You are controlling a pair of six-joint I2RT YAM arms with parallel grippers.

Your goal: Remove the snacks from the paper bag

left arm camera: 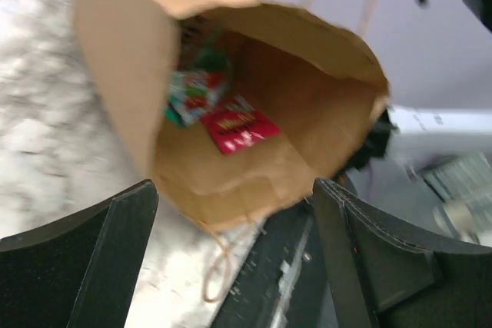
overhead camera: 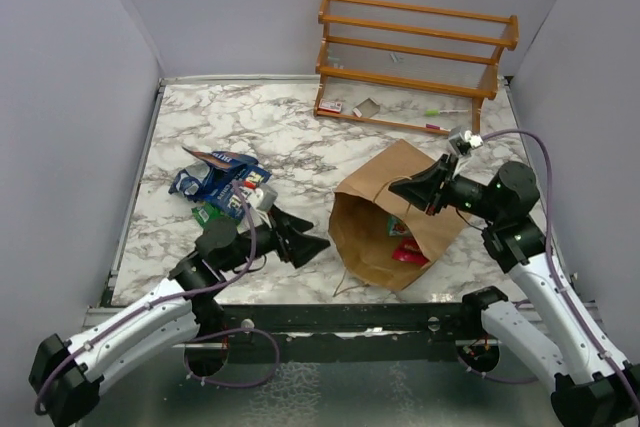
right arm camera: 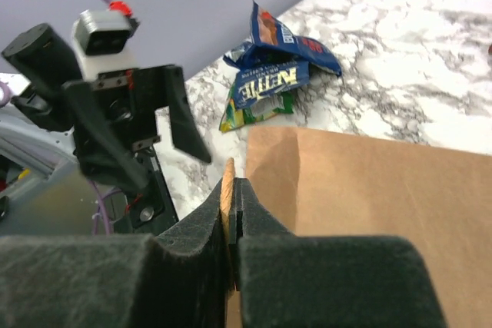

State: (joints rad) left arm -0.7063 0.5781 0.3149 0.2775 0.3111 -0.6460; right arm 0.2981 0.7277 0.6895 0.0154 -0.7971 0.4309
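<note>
The brown paper bag (overhead camera: pixel 385 182) lies on its side, its mouth facing near-left. My right gripper (overhead camera: pixel 395 188) is shut on the bag's upper string handle, and the pinched string shows between its pads. Facing the mouth, my left gripper (left arm camera: pixel 233 190) stands open and empty, just short of the bag (left arm camera: pixel 315 113). Inside lie a red packet (left arm camera: pixel 238 124) and a teal-red packet (left arm camera: pixel 196 90). Outside, left of the bag, dark blue packets (overhead camera: pixel 222 182) lie piled over a green-yellow packet (right arm camera: pixel 254 113).
An orange wooden rack (overhead camera: pixel 415 57) stands at the back right with small scraps under it. Grey walls close in the marble table (overhead camera: pixel 270 127) on three sides. A dark rail (overhead camera: pixel 400 317) runs along the near edge. A string handle (left arm camera: pixel 215 270) trails from the bag's mouth.
</note>
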